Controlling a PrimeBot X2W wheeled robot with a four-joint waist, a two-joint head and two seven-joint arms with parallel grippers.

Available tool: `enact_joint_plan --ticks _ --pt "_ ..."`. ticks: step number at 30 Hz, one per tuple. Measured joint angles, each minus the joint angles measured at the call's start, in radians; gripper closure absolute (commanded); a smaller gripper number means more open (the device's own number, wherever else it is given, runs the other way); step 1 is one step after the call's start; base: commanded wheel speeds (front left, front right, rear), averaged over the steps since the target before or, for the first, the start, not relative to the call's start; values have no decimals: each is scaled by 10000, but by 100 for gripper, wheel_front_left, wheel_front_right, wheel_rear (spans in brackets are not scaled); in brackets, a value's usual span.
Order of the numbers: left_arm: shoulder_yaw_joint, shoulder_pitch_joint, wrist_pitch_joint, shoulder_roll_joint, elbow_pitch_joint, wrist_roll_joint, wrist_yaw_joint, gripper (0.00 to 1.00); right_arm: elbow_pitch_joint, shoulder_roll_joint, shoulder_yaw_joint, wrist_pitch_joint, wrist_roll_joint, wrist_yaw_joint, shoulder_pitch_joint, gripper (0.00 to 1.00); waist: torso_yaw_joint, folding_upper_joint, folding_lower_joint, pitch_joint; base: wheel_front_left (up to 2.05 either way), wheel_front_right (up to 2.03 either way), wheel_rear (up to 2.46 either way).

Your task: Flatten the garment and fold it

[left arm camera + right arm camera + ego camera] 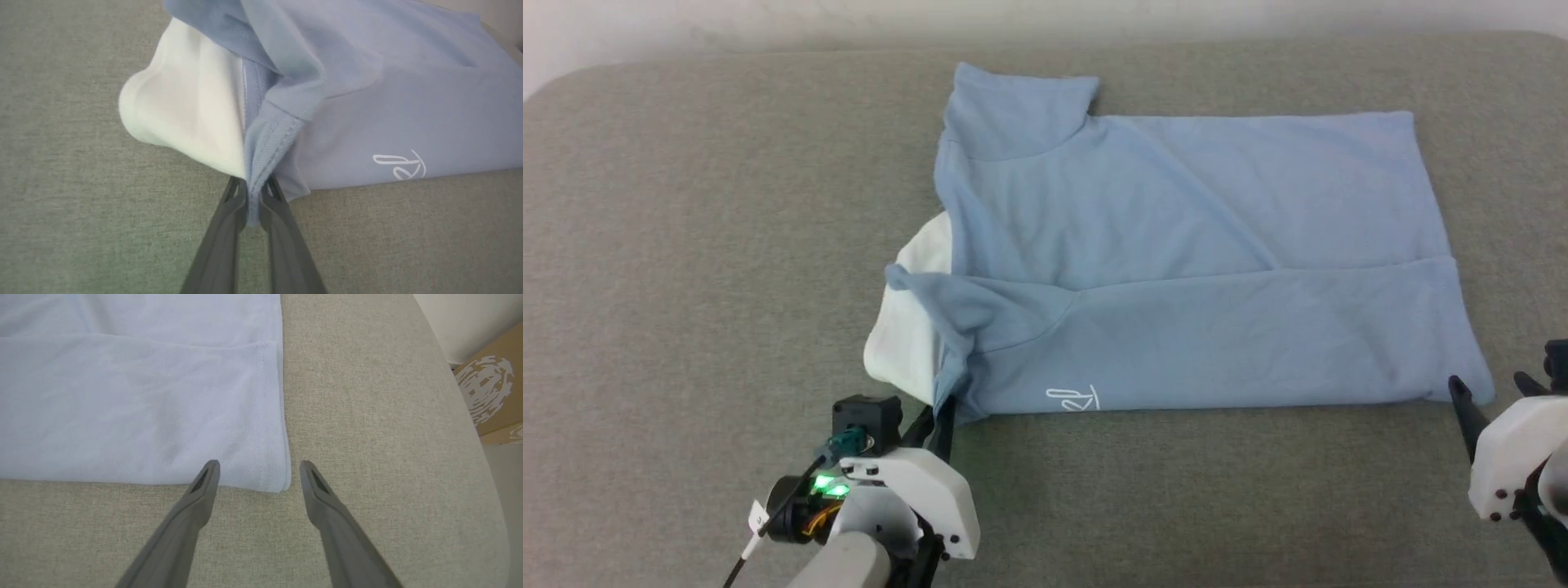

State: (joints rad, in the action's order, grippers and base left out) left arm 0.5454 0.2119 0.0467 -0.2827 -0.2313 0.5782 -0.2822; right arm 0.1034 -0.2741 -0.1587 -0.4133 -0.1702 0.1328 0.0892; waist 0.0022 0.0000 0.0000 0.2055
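Left wrist view: left gripper (253, 185) is clamped on a bunched blue seam edge of the garment (388, 102), cloth pinched right at the tips. The white collar part (184, 98) bulges at 10 o'clock from the pinch, and the script logo (400, 165) sits at 3 o'clock. In the right wrist view the right gripper (259, 465) has its jaws spread wide around the near hem corner, one tip over cloth and the other over the bare grey fabric surface (367, 416). I can't tell if either tip touches. In the head view the shirt lies flat from centre out to 2 o'clock, with the near band doubled over and a sleeve poking out at 12. The left arm is at 7 o'clock, the right at 4.

Risks, as I read it:
- The left pinch is narrow and gathered, so it may hold only some layers. A lift could then peel the fold open or let the cloth slip out.
- The collar isn't tucked, so it would likely flop loose and spoil the edge.
- The right side has no hold yet, so a left-only pull drags and skews the whole shirt.
- If the right jaws shut where they are, they may catch only the top layer or miss the corner.
- The surface edge is near at 3 o'clock, with a cardboard box (490, 396) beyond it, so a drag that way could leave the hem overhanging.
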Motion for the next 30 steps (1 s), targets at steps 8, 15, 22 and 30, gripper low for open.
enact_joint_plan --ticks 8,15,22,30 --pt "102 0 -71 -81 727 -98 10 100 1919 -75 -286 -504 541 -2 1238 0 405 0 1 200 0 0 0" --pt "155 19 -42 -115 660 -105 98 100 2853 31 -445 -598 849 0 1662 100 616 0 0 509 0 0 0" --pt "75 -5 -40 -364 313 2 190 100 2959 130 -330 -67 654 0 1660 100 608 0 1 163 0 0 0" --pt "-167 -798 474 -1095 846 510 196 100 1883 234 -245 -184 244 8 720 100 545 0 -1 -726 0 0 0"
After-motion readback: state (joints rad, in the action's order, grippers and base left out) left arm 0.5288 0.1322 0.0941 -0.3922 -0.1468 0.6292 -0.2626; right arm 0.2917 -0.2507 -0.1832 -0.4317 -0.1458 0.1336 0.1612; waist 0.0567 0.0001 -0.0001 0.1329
